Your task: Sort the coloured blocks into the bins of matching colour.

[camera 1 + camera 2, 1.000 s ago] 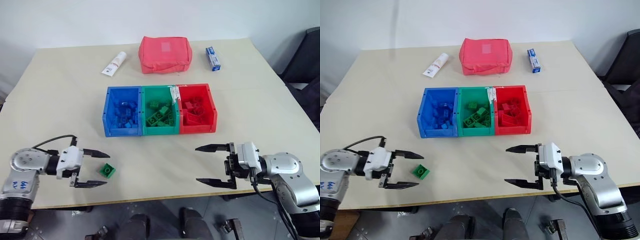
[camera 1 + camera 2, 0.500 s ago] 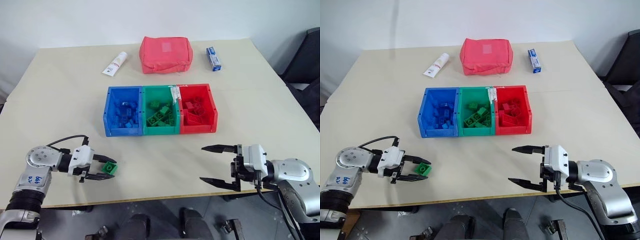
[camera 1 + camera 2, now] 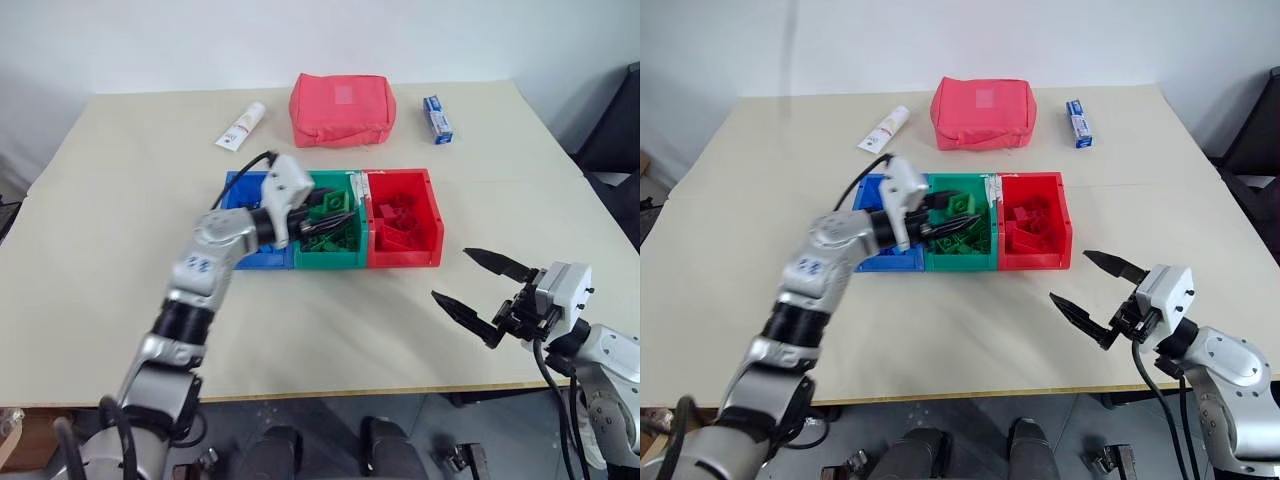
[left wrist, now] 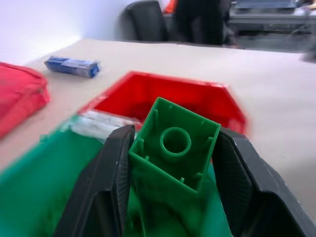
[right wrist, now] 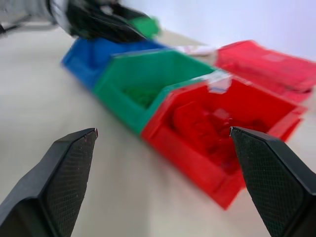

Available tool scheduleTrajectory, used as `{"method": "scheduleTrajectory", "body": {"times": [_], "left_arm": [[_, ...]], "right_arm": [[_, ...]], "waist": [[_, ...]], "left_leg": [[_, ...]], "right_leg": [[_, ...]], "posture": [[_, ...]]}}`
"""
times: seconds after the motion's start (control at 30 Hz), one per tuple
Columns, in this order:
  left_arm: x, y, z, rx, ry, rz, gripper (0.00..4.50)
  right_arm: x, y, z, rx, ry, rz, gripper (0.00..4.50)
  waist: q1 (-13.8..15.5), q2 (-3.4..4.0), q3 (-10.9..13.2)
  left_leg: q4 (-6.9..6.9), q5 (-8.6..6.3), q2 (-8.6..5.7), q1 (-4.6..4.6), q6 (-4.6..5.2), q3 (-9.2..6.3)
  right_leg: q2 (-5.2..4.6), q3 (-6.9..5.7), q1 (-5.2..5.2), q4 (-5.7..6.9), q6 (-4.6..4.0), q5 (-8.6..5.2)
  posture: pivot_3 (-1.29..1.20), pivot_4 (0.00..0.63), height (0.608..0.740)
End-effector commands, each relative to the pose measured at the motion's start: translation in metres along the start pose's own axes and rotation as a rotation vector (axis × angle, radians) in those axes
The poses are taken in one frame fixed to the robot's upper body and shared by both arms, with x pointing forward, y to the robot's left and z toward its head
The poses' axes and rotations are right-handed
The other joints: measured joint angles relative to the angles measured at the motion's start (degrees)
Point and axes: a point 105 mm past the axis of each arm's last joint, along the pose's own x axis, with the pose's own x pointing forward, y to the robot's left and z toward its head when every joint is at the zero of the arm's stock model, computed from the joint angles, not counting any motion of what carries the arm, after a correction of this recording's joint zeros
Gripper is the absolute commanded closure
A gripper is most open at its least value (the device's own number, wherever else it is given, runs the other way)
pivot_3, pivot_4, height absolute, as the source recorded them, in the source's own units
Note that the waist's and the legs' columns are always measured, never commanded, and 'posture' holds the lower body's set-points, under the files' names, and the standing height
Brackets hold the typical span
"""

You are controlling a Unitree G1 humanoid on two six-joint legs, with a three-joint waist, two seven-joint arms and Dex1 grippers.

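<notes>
- Our left gripper (image 4: 173,163) pinches a green block (image 4: 175,145) above the green bin (image 3: 330,262).
- Our right gripper (image 3: 482,292), fingers spread wide and empty, hovers over the desk (image 3: 120,230) at four o'clock from the bins.

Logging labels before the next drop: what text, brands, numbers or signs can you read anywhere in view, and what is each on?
Nothing reads clearly enough to quote.
White tube: red and dark print, too small to read.
Blue and white box: printing too small; blurred in the left wrist view.
Left forearm: blue handwritten marks, not legible.
Red pouch: pale patch, no readable text.
Bins: a white strip on the green-red divider, no letters made out.
</notes>
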Motion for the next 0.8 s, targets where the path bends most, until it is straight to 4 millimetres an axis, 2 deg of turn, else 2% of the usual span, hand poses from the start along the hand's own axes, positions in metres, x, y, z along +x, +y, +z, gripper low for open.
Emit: {"method": "scheduleTrajectory", "body": {"times": [0.03, 0.07, 0.13, 0.33, 0.43, 0.5, 0.63, 0.73, 0.8], "left_arm": [[0.006, 0.009, -0.002, 0.051, 0.036, 0.035, 2.5], [0.007, 0.011, -0.001, 0.048, 0.034, 0.047, 2.5], [0.008, 0.015, 0.001, 0.055, 0.036, 0.055, 1.75], [-0.012, 0.017, 0.008, 0.068, 0.032, 0.051, 0.04], [-0.034, 0.016, 0.011, 0.005, -0.051, 0.004, 0.04], [-0.059, 0.013, 0.007, 0.016, -0.097, -0.054, 0.04], [-0.107, 0.012, -0.024, 0.099, -0.027, -0.109, 0.04], [-0.142, 0.017, -0.043, 0.054, 0.012, -0.073, 0.04], [-0.175, 0.017, -0.055, 0.086, 0.067, -0.029, 0.04]], "right_arm": [[0.0, -0.001, 0.011, -0.03, -0.033, -0.04, 0.0], [0.0, 0.0, 0.011, -0.032, -0.033, -0.041, 0.0], [-0.001, 0.001, 0.012, -0.033, -0.036, -0.041, 0.0], [0.0, 0.001, 0.012, -0.042, -0.037, -0.02, 0.0], [0.001, 0.002, 0.011, -0.046, -0.03, 0.015, 0.0], [0.002, 0.004, 0.009, -0.047, -0.017, 0.057, 0.0], [0.0, 0.009, 0.002, -0.062, 0.027, 0.144, 0.0], [-0.003, 0.01, -0.004, -0.077, 0.059, 0.202, 0.0], [-0.003, 0.009, -0.008, -0.083, 0.067, 0.238, 0.0]], "waist": [[-0.5, 0.01, 0.0], [-0.7, 0.01, 0.0], [-0.9, 0.01, 0.0], [-0.6, 0.0, 0.0], [-0.7, 0.02, 0.0], [-0.9, 0.02, 0.0], [-1.4, 0.03, 0.0], [-1.4, 0.03, 0.0], [-1.4, 0.03, 0.0]], "left_leg": [[-0.07, 0.0, 0.01, 0.02, 0.0, 0.04], [-0.17, 0.0, 0.1, 0.05, -0.01, 0.09], [-0.22, 0.01, 0.19, 0.04, -0.02, 0.11], [-0.14, 0.01, 0.16, 0.0, -0.02, 0.09], [-0.15, 0.01, 0.17, 0.01, -0.03, 0.09], [-0.16, 0.01, 0.18, 0.02, -0.03, 0.07], [-0.19, 0.03, 0.22, 0.05, -0.06, 0.06], [-0.17, 0.02, 0.21, 0.07, -0.05, 0.05], [-0.16, 0.01, 0.19, 0.07, -0.03, 0.04]], "right_leg": [[0.03, 0.03, -0.01, 0.01, 0.0, 0.0], [0.06, 0.09, -0.03, 0.08, 0.0, 0.0], [0.12, 0.09, -0.09, 0.07, 0.0, 0.0], [0.09, 0.1, -0.08, 0.03, 0.0, 0.0], [0.09, 0.11, -0.08, 0.04, 0.0, 0.0], [0.09, 0.1, -0.08, 0.05, 0.0, 0.0], [0.1, 0.09, -0.08, -0.02, -0.02, -0.01], [0.08, 0.08, -0.02, -0.14, -0.02, -0.01], [0.05, 0.07, -0.01, -0.13, -0.02, -0.01]], "posture": [[0.0, 0.15, 0.74], [0.0, 0.15, 0.74], [0.0, 0.15, 0.74], [0.0, 0.15, 0.74], [0.0, 0.15, 0.74], [0.0, 0.15, 0.74], [0.0, 0.15, 0.74], [0.0, 0.15, 0.74], [0.0, 0.15, 0.74]]}}
